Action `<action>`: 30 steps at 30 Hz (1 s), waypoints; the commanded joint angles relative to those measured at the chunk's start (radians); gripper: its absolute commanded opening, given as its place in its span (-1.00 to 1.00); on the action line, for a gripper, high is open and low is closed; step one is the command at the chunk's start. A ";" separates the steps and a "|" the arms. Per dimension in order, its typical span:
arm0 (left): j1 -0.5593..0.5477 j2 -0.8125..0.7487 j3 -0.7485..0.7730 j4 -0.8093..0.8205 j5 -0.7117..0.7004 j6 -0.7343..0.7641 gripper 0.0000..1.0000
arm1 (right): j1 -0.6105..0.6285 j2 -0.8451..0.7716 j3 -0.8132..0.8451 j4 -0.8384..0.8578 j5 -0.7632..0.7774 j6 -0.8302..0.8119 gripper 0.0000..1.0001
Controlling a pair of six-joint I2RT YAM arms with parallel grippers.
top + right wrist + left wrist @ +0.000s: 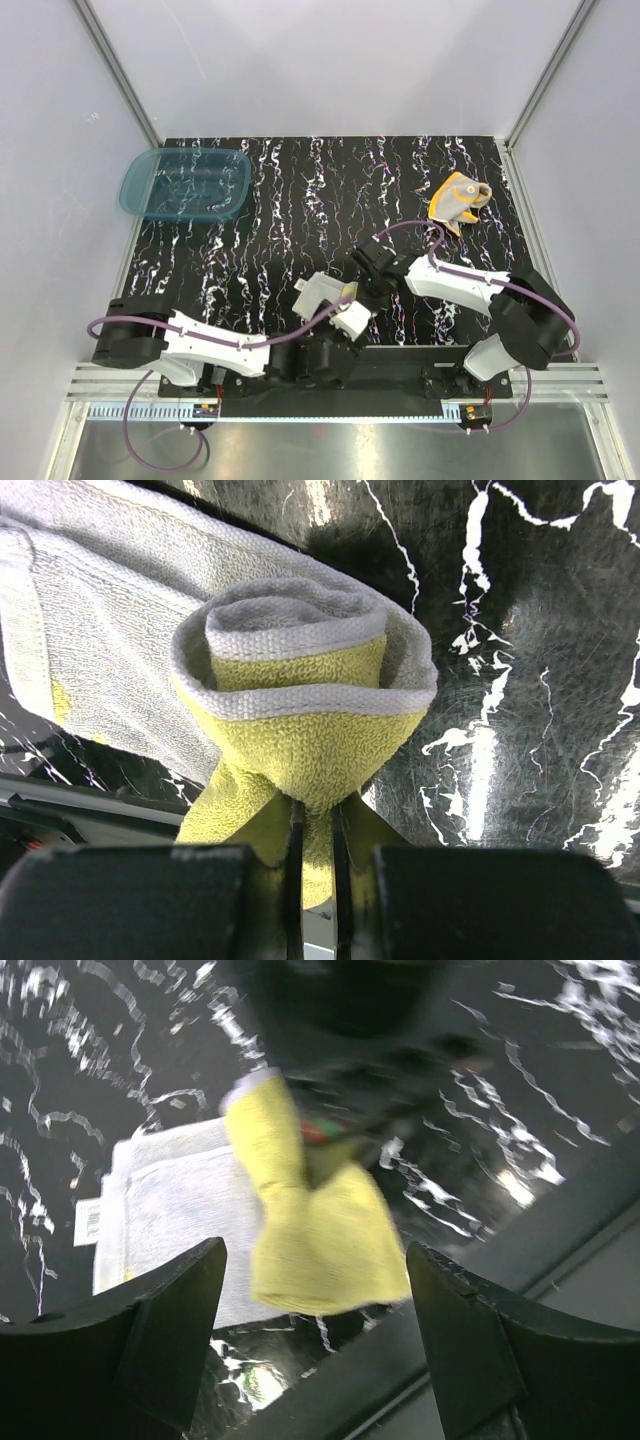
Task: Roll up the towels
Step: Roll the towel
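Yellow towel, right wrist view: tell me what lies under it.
Only the black marbled table shows around the yellow towel; whatever lies directly beneath the cloth is covered. The right gripper pinches its rolled end.

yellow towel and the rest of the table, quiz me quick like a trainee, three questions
1. True or false: the right jaws are shut on the yellow towel.
2. Where is the orange towel? A) in the left jaws B) crumpled at the far right of the table C) under the yellow towel
3. Fill in: the left jaws are ___ (open or shut).
Key: 1 true; 2 B; 3 open.
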State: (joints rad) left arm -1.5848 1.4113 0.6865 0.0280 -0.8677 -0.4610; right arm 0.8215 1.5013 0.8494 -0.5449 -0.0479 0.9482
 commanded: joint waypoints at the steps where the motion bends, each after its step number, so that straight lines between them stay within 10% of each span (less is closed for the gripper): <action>1: -0.059 0.028 0.025 0.151 -0.105 0.151 0.57 | 0.008 0.019 0.046 -0.032 -0.030 -0.029 -1.00; 17: -0.032 0.199 0.017 0.207 0.061 0.112 0.56 | 0.008 0.028 0.057 -0.041 -0.049 -0.042 -1.00; 30: 0.034 0.344 0.114 0.078 0.116 0.048 0.05 | 0.005 -0.013 0.048 -0.050 -0.058 -0.042 -0.95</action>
State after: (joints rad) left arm -1.5707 1.7359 0.7746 0.1131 -0.8021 -0.3840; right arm 0.8215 1.5253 0.8757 -0.5716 -0.0689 0.9150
